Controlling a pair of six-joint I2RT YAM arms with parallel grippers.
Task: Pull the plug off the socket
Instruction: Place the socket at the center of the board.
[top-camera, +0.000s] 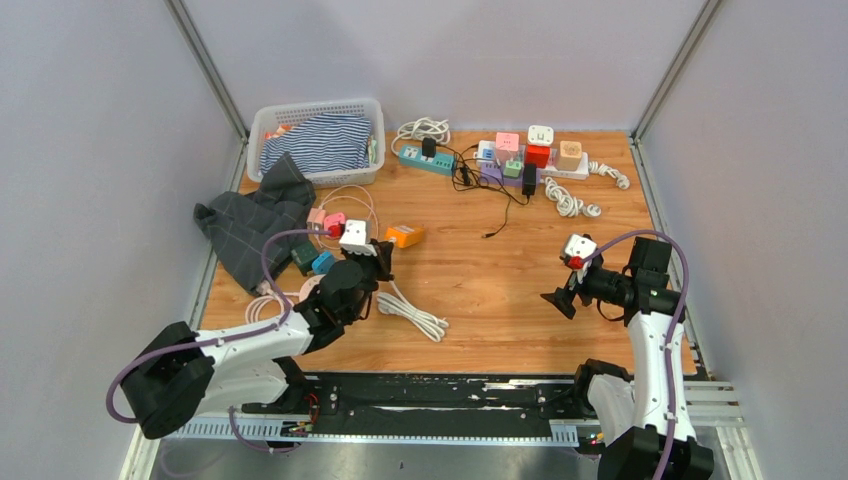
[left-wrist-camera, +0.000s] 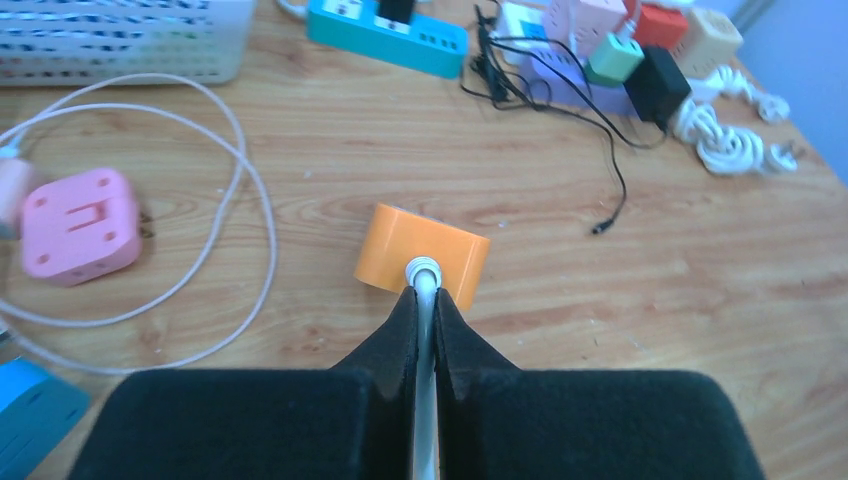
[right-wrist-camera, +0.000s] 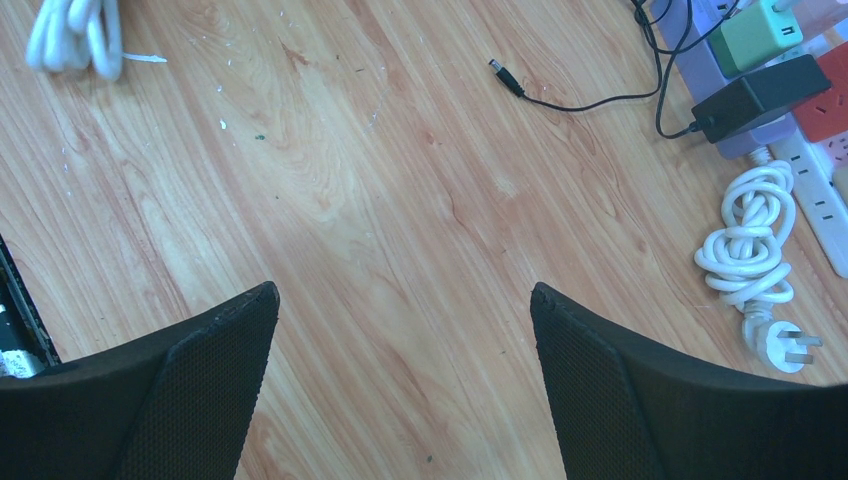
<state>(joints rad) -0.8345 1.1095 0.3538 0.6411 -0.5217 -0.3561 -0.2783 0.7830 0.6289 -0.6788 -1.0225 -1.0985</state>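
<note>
An orange socket block (left-wrist-camera: 440, 245) hangs in the air above the wooden table, also seen in the top view (top-camera: 404, 236). A white cable (left-wrist-camera: 427, 300) ends in a ribbed collar that goes into the block's near face. My left gripper (left-wrist-camera: 425, 296) is shut on this cable just behind the collar, its fingertips almost touching the block; it also shows in the top view (top-camera: 383, 262). The cable's coiled rest (top-camera: 412, 313) lies to the right of the gripper in the top view. My right gripper (right-wrist-camera: 400, 292) is open and empty above bare wood, right of centre in the top view (top-camera: 558, 298).
A teal power strip (top-camera: 425, 158), a purple strip with several coloured adapters (top-camera: 510, 168) and a white strip (top-camera: 567, 172) lie at the back. A white basket (top-camera: 315, 108) and a grey cloth (top-camera: 250, 222) are at the left. A pink block (left-wrist-camera: 78, 225) lies with its looped cord.
</note>
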